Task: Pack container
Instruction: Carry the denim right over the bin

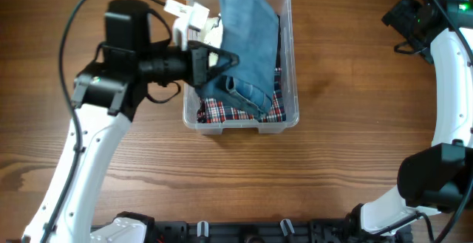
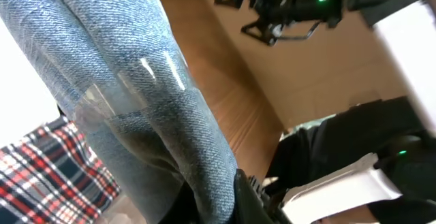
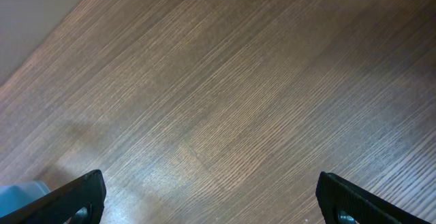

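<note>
The clear plastic container [image 1: 291,66] stands at the table's middle back. A red plaid garment [image 1: 214,111] lies folded inside it. My left gripper [image 1: 216,60] is shut on folded blue jeans [image 1: 247,40] and holds them over the container; the jeans drape across its far rim. In the left wrist view the jeans [image 2: 129,60] take up much of the left half of the frame, the container's clear wall [image 2: 112,101] shows in front of them, and the plaid [image 2: 48,176] lies below. My right gripper [image 3: 211,200] is open and empty over bare wood, at the far right in the overhead view [image 1: 405,14].
The wooden table [image 1: 355,154] spreads around the container. A white object [image 1: 194,14] sits by the container's left back corner. The right arm [image 1: 451,73] runs along the right edge.
</note>
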Controlling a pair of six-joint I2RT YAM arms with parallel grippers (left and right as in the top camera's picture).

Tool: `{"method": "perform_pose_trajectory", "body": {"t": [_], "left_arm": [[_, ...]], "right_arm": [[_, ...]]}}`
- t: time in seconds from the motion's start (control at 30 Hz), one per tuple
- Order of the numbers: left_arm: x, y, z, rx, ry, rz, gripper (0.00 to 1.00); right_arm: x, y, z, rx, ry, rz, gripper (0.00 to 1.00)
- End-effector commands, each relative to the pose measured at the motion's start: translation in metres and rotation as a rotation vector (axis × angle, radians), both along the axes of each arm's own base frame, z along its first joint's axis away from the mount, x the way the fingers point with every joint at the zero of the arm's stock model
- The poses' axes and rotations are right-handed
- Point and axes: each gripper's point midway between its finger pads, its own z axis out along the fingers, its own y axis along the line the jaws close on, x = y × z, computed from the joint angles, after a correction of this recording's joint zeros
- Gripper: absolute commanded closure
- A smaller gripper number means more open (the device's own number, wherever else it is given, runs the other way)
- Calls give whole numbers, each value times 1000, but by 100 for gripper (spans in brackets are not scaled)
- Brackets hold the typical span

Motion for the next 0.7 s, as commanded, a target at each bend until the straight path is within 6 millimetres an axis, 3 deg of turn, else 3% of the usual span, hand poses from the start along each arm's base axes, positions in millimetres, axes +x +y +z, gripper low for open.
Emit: {"method": "perform_pose_trajectory", "body": {"t": [0.0,0.1,0.37,0.5,0.67], "left_arm": [[-7,-11,-2,12,-59,-77,96],[-5,-11,-5,18,-54,-75,96],[-4,-11,-5,64,-238,-142,96],[14,-2,-18,159,-250,-54,96],[22,-4,-34,175,-207,-56,96]], "right_arm": [[-1,1,-4,10,4,-11,0],[-1,1,-4,10,4,-11,0],[-1,1,-4,10,4,-11,0],[-1,1,-4,10,4,-11,0],[-1,1,-4,10,4,-10,0]]}}
